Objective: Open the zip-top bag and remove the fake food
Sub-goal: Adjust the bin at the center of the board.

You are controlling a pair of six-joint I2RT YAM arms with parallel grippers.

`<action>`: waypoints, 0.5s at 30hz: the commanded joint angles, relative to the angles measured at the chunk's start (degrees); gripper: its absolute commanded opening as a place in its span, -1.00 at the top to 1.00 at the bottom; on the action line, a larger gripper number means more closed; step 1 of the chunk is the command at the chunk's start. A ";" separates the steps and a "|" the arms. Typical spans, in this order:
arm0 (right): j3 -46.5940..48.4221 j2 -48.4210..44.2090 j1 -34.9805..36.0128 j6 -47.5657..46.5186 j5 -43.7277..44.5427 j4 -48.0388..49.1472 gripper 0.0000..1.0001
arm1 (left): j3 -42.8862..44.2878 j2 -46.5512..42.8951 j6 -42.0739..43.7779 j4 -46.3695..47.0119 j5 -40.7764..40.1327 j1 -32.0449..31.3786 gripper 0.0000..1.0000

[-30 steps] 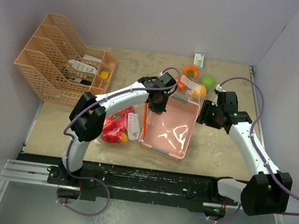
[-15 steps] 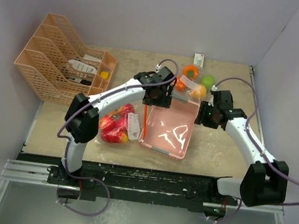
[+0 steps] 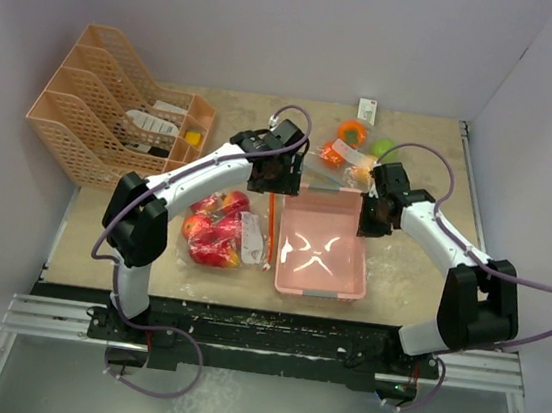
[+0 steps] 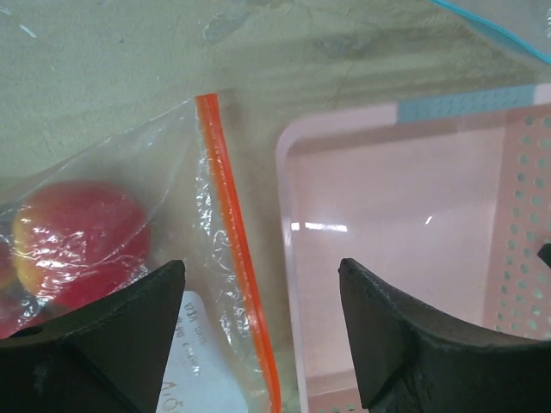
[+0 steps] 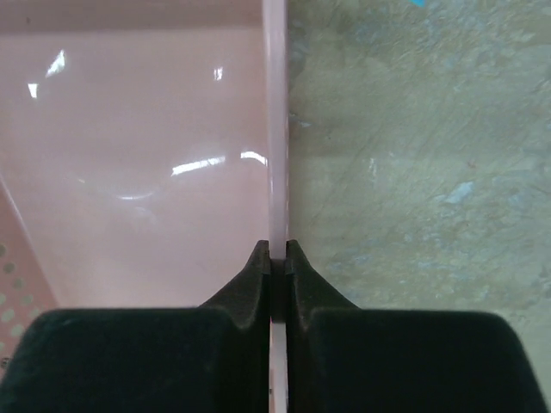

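Observation:
A clear zip-top bag (image 3: 220, 232) with an orange zip strip (image 4: 231, 258) lies left of the pink basket (image 3: 293, 269); red apples of the fake food (image 4: 76, 231) show through it. My left gripper (image 4: 260, 274) hangs open over the zip strip and the basket's left rim, holding nothing. My right gripper (image 5: 275, 251) is shut on the basket's right rim (image 5: 275, 129), forward of the basket's back right corner (image 3: 365, 221). A second bag with an orange fruit (image 3: 347, 160) lies behind the basket, beside a green apple (image 3: 385, 147) and another orange (image 3: 352, 131).
An orange desk organizer (image 3: 106, 115) stands at the back left with small items in it. A white tag (image 3: 368, 108) sits at the back wall. The basket holds nothing. Bare tabletop (image 5: 413, 155) lies right of the basket.
My left gripper opened and pulled back left off the basket. My right gripper came in and closed on the basket's right rim. The basket turned square to the table and shifted right.

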 commanded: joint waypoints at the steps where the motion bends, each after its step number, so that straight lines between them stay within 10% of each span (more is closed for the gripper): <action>1: 5.46 -0.10 -0.62 -0.15 7.92 -3.53 1.00 | -1.19 -3.69 -0.38 0.89 -0.60 0.22 -0.51; 7: 11.29 1.05 -1.84 0.70 13.94 -7.49 0.80 | -2.30 -3.96 -0.17 1.36 -0.04 0.41 -0.50; 12: 16.39 -0.94 -1.21 0.37 18.05 -9.45 -0.28 | -4.01 -4.92 -1.11 2.09 1.19 2.10 -0.49; 15: 18.31 -1.86 0.38 1.21 17.22 -9.42 -0.56 | -7.59 -7.59 -3.09 4.44 4.82 5.88 -0.46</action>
